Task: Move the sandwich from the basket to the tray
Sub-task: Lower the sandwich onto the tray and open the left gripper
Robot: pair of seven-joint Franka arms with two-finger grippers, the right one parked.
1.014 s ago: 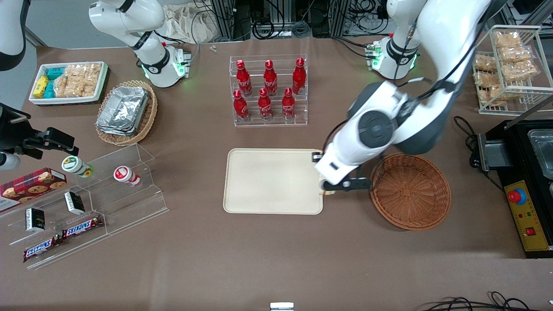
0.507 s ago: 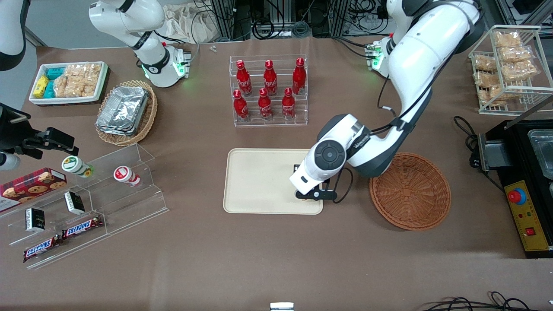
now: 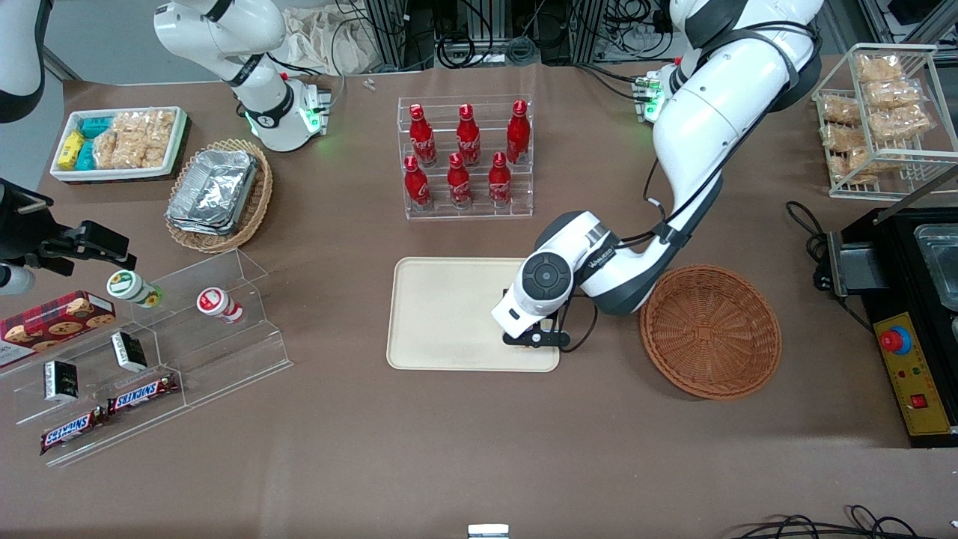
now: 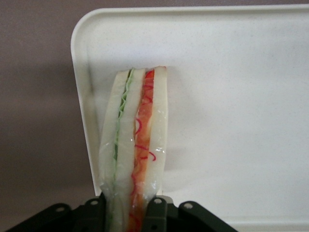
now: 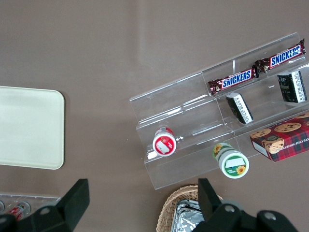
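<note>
The sandwich, a wrapped wedge of white bread with red-orange and green filling, is pinched at its base between my gripper's fingers. My gripper is shut on it and hangs low over the beige tray, at the tray's end nearest the basket and close to the edge nearer the front camera. In the left wrist view the sandwich hangs over a rounded corner of the tray. My wrist hides the sandwich in the front view. The reddish-brown wicker basket stands empty beside the tray.
An acrylic rack of red bottles stands farther from the front camera than the tray. A tan basket of foil trays, a white snack bin and an acrylic snack stand lie toward the parked arm's end. A black machine sits beside the basket.
My gripper has carried the sandwich from the gap between basket and tray onto the tray's area, then a little farther in and lower.
</note>
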